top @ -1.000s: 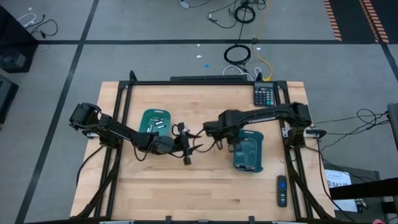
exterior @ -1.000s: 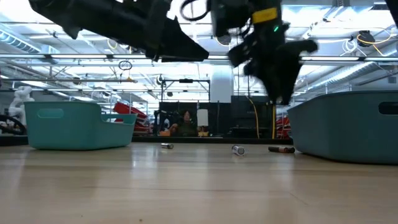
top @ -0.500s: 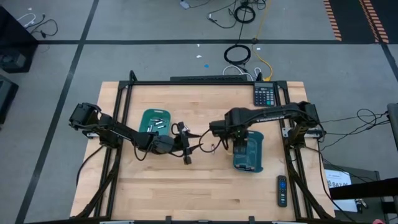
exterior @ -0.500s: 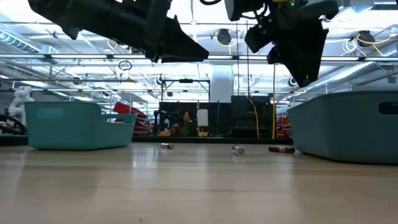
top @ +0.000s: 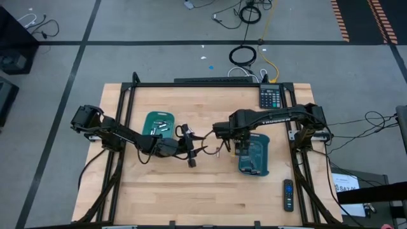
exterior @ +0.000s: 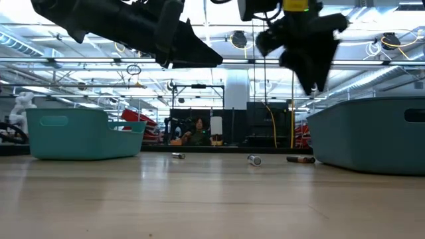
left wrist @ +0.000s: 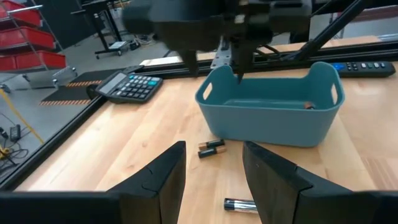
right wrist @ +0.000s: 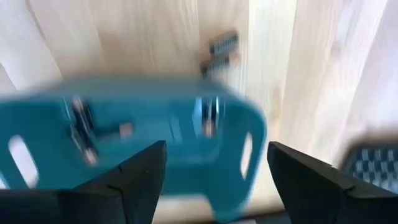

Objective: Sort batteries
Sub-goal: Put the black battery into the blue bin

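My right gripper (right wrist: 214, 174) hangs open, fingers pointing down, over the far-left end of the right teal tray (top: 255, 159). Blurred batteries (right wrist: 81, 127) lie on that tray's floor. My left gripper (left wrist: 214, 180) stands open near the table's middle (top: 191, 154), facing that tray (left wrist: 270, 115), with nothing between its fingers. Two dark batteries (left wrist: 211, 148) lie on the wood in front of the tray, and another battery (left wrist: 239, 204) lies closer to my left fingers. The left teal tray (top: 159, 124) holds several silvery batteries (top: 163, 128).
A calculator (top: 270, 97) sits at the far right corner and a black remote (top: 288, 194) near the right front. The low view shows three loose batteries (exterior: 254, 159) on the wood between the two trays (exterior: 83, 133). Bare wood spreads along the near side.
My right gripper has risen and shifted a little toward the table's right edge, coming over the end of the right tray, and has rolled slightly. My left arm has kept still.
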Robot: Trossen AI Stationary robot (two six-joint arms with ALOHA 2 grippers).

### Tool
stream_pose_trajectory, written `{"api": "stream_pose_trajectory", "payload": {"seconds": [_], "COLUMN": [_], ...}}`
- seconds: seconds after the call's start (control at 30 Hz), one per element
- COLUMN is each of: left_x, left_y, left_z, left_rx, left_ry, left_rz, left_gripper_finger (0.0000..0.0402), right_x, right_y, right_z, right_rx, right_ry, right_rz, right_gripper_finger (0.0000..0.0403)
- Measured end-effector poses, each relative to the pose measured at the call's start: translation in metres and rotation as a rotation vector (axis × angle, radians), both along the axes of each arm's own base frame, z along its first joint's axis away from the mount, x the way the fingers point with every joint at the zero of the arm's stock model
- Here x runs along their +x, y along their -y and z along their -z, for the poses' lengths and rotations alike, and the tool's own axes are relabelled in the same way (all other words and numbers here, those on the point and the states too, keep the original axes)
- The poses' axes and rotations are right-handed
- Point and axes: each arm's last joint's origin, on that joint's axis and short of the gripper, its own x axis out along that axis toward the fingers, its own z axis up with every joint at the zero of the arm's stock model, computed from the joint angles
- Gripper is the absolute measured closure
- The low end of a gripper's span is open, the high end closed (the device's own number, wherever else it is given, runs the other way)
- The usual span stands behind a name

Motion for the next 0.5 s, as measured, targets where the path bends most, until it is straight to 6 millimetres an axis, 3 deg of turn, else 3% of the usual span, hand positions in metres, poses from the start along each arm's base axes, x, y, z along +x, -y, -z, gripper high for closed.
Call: {"api": "stream_pose_trajectory", "payload": {"seconds": [0.13, 0.37, 0.5], "left_x": [0.0, -0.001, -0.005], "left_y": [0.0, 0.001, 0.007], "left_z": [-0.001, 0.002, 0.011], "left_rx": [-0.017, -0.015, -0.015], "left_ry": [0.015, -0.013, -0.104], "left_rz": [-0.004, -0.002, 0.014], "left_gripper_finger": [0.0233, 0.0233, 0.0233], "right_x": [0.015, 0.034, 0.041], "right_y": [0.009, 0.034, 0.045], "right_z": [0.007, 0.045, 0.054], "right_rx": [0.007, 0.089, 0.147], "right_ry": [0.109, 0.044, 0.07], "right_rz": [0.015, 0.022, 0.033], "right_gripper_finger": [0.0147, 0.0167, 0.017]}}
